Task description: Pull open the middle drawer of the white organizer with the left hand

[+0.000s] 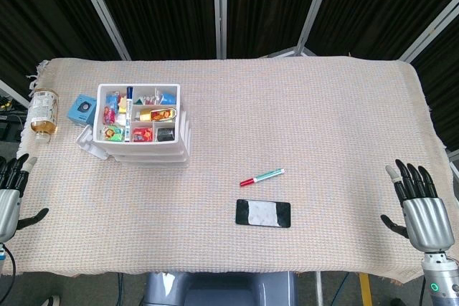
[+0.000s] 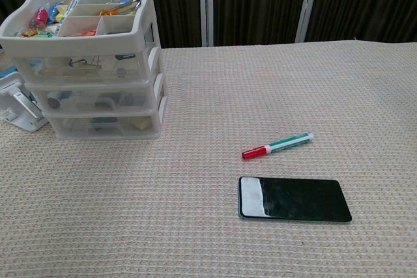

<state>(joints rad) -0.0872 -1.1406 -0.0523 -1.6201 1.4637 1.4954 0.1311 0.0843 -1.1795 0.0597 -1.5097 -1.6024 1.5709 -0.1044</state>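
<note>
The white organizer (image 1: 140,125) stands at the table's left, with three stacked drawers and an open top tray of small items. In the chest view the organizer (image 2: 91,63) shows its middle drawer (image 2: 98,99) pushed in, its handle facing right. My left hand (image 1: 10,193) hovers at the table's left edge, fingers spread and empty, well short of the organizer. My right hand (image 1: 419,206) hangs at the right edge, fingers apart, holding nothing. Neither hand appears in the chest view.
A red-capped green marker (image 1: 262,176) and a black phone (image 1: 263,213) lie mid-table. A clear bottle (image 1: 44,112) and a blue box (image 1: 84,109) sit left of the organizer. A white object (image 2: 19,112) rests by its left side.
</note>
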